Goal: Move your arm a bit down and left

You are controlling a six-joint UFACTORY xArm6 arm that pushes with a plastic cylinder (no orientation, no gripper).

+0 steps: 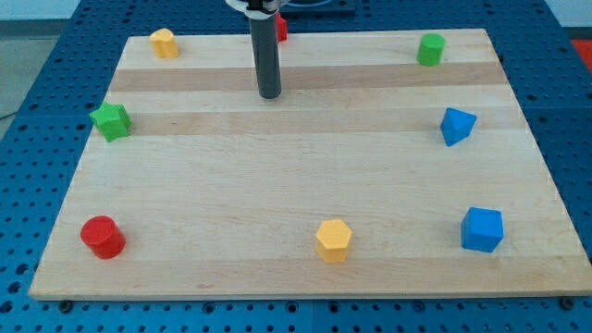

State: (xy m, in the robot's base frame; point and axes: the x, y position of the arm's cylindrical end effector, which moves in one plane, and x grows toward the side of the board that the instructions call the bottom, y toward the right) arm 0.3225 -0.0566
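My tip [269, 94] is the lower end of a dark rod and rests on the wooden board [296, 185] in its upper middle. No block touches it. A red block [280, 27] sits just behind the rod at the view's top, mostly hidden by it. A yellow block [164, 43] lies up and left of the tip. A green star block [111, 121] lies far left of the tip, slightly lower. A red cylinder [102, 237] sits at the bottom left.
A green cylinder [429, 49] stands at the top right. A blue block [457, 125] lies at the right edge. A blue cube [482, 229] sits at the bottom right. A yellow hexagonal block [333, 240] lies at the bottom middle. Blue perforated table surrounds the board.
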